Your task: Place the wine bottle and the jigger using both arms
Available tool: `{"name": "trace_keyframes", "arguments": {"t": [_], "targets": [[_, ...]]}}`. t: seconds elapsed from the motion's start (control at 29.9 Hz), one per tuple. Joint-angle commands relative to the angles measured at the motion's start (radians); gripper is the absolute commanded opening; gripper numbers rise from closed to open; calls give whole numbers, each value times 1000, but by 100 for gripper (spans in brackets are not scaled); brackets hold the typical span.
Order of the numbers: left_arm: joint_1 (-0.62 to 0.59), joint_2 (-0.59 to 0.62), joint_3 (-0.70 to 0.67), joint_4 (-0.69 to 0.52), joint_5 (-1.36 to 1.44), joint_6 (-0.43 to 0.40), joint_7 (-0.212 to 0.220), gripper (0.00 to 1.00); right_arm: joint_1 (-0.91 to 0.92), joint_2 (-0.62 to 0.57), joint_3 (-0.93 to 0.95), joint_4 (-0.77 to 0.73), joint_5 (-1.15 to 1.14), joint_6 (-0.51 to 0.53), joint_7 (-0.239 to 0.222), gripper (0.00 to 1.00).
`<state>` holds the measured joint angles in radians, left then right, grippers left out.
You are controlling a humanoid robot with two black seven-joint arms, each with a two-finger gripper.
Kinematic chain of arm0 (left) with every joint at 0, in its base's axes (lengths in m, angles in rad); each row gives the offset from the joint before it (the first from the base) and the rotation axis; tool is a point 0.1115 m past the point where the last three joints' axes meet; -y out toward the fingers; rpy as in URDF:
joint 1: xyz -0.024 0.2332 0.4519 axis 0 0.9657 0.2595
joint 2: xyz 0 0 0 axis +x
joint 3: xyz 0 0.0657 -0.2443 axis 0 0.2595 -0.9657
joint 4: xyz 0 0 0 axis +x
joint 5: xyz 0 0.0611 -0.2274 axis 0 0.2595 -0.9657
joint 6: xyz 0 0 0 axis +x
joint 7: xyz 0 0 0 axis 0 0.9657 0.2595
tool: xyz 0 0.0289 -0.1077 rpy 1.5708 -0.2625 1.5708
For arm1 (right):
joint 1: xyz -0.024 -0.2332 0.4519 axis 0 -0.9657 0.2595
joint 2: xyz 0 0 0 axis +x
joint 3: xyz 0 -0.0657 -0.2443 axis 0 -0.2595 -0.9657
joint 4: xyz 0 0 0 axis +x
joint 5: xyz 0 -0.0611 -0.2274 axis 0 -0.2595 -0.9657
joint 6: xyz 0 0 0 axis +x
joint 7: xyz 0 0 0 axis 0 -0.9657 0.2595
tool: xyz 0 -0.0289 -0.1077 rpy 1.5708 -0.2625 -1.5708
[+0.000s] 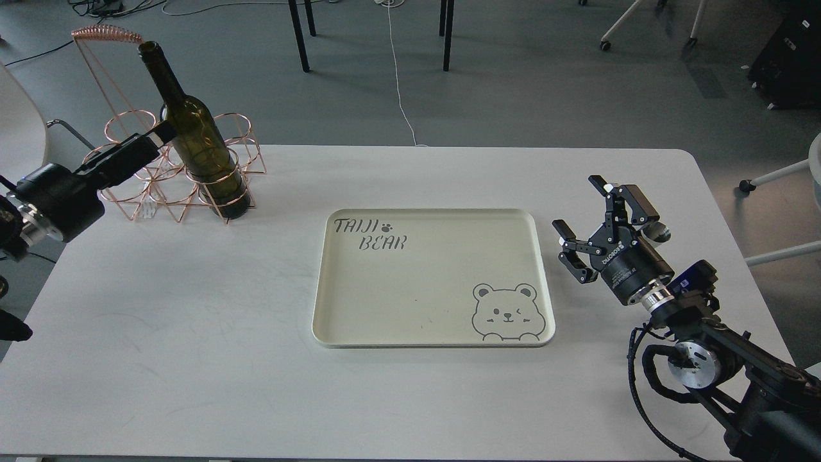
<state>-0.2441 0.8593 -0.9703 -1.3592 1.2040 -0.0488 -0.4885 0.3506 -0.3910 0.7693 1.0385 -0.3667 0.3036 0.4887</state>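
Observation:
The wine bottle (194, 138) stands upright in a copper wire rack (138, 192) at the table's far left. My left gripper (154, 140) reaches in from the left, level with the bottle's shoulder, its tip at or touching the bottle's left side. It is seen edge-on and dark, so its fingers cannot be told apart. My right gripper (577, 204) is open and empty, right of the tray. The steel jigger (658, 231) lies just behind it on the table, mostly hidden by the gripper's upper finger.
A cream tray (321, 289) with a bear drawing and "TAIJI BEAR" lettering lies in the table's middle. The rack has several empty rings and a tall spiral handle (106, 33). Table and chair legs stand on the floor beyond.

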Motion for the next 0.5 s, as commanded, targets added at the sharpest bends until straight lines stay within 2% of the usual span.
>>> {"name": "trace_keyframes", "arguments": {"t": [0.0,0.13,0.3,0.4,0.47], "targets": [[120,-124,-97,-83,-119,-29,0,98,1,18,7,-2,0,-4,0,98],[147,-296,-116,-80,-204,-37,0,98,-1,49,56,-3,2,-3,0,98],[167,-420,-117,-60,-305,-43,0,98,8,81,73,-8,2,-3,0,98],[167,-489,-125,-3,-395,-48,117,98,5,83,73,-11,2,-3,0,98],[167,-516,-152,38,-460,-69,160,98,1,83,65,-11,2,-3,0,98]]}}
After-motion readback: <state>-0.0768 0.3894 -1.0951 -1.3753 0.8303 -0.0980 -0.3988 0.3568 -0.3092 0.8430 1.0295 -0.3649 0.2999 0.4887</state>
